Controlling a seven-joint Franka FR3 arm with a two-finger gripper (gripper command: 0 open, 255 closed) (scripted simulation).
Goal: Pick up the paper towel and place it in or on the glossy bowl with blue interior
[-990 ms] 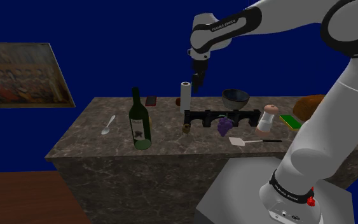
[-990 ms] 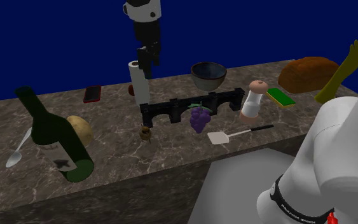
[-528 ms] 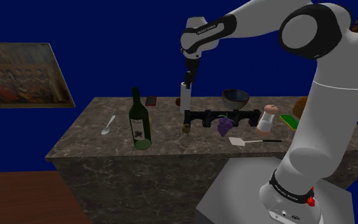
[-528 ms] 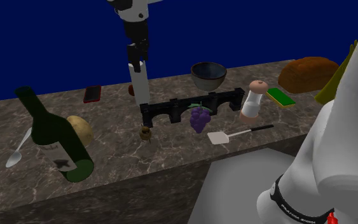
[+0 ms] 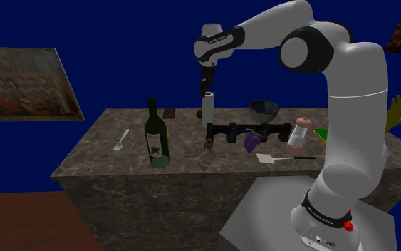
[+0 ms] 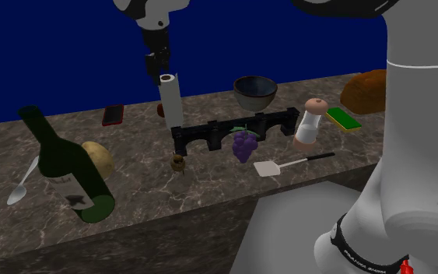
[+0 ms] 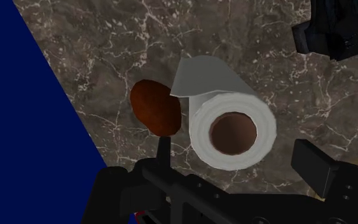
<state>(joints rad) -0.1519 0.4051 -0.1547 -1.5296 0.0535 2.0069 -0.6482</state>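
The white paper towel roll [image 5: 207, 109] [image 6: 170, 101] stands upright on the marble counter [image 5: 120, 160], near its far edge. My gripper [image 5: 206, 86] [image 6: 159, 64] hangs just above the roll's top, a little to its left in the second exterior view. The wrist view looks down into the roll's brown core [image 7: 233, 131]; the gripper [image 7: 238, 159] is open, its fingers apart on either side and not touching the roll. The dark glossy bowl [image 5: 263, 109] [image 6: 255, 91] sits on the counter to the shoulder view's right of the roll.
A black arched rack [image 6: 233, 131] with purple grapes [image 6: 245, 145] lies in front of the roll. A red-brown oval thing [image 7: 155, 107] sits right beside it. A green bottle [image 5: 156, 137], spoon [image 5: 121, 140], spatula [image 6: 287, 165], grinder [image 6: 309, 124] and bread loaf [image 6: 369, 88] stand around.
The gripper has swung from the roll's right side, across its top, toward the shoulder view's left, and now hovers just over it. The roll has not moved.
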